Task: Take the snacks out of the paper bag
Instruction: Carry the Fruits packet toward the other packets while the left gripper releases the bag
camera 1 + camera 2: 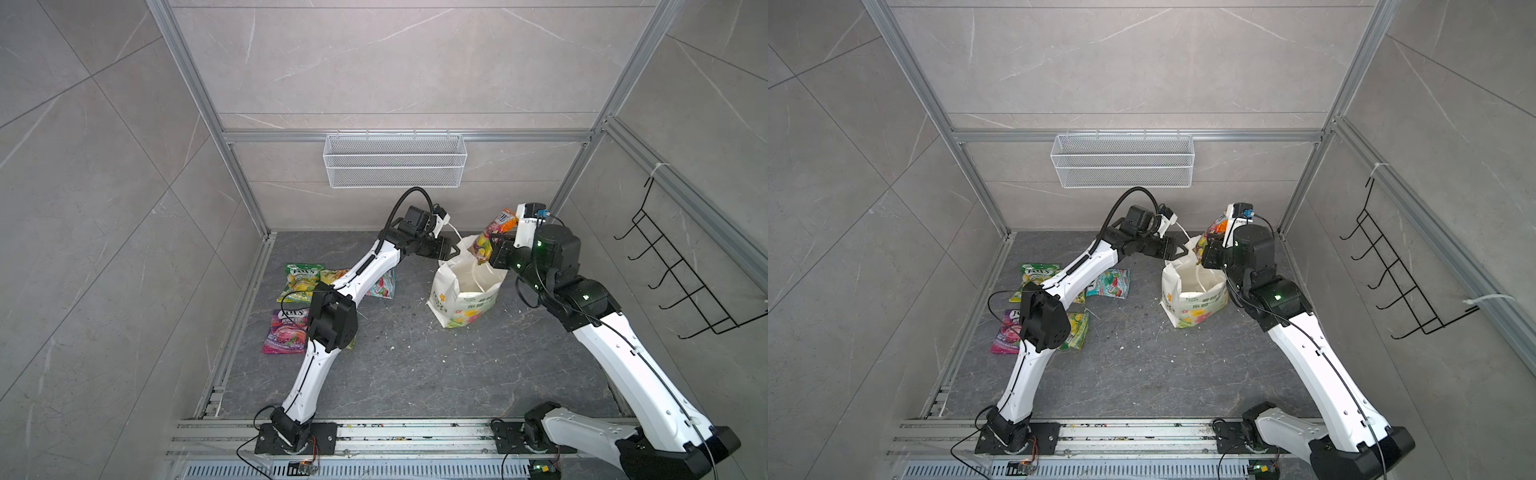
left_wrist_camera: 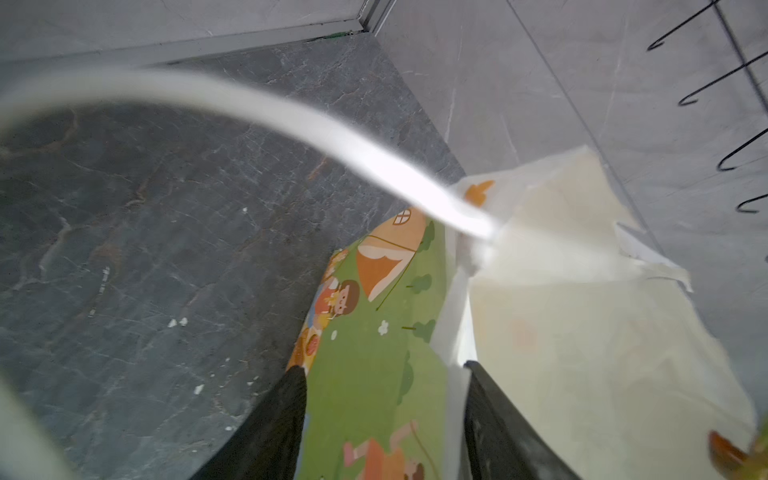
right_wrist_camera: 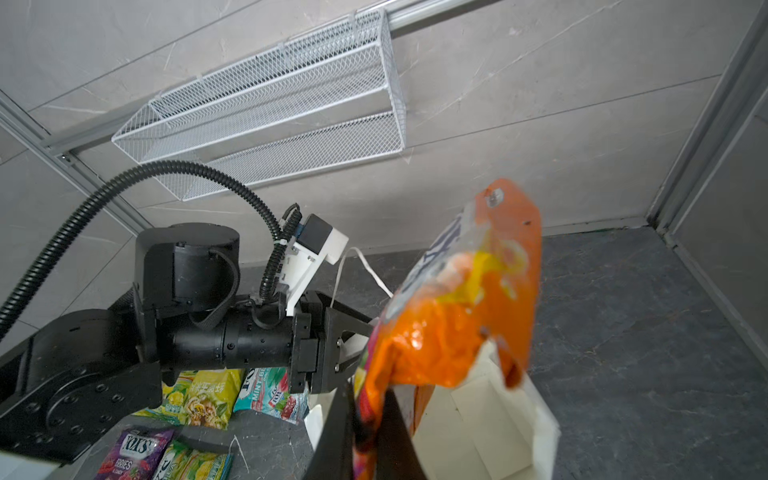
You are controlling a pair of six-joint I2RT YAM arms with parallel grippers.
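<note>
Floor (image 1: 415, 374), orange snack (image 1: 498, 224), paper bag (image 1: 461, 305), cartoon print (image 2: 374, 332) left wrist only

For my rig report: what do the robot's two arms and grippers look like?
Both arms: white link shells, black joint housings, thin black cables. The left arm carries a ribbed black hose loop; the right arm shows green lights. The left gripper and right gripper are black, with flat tapering fingers.

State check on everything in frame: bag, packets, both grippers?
paper bag: standing on the floor, mouth open.
left gripper: open, jaws either side of the bag's wall.
right gripper: shut on the orange packet.
orange packet: held up at the bag mouth.
green packet: flat on the floor.
purple packet: flat on the floor.
teal packet: flat on the floor.
</note>
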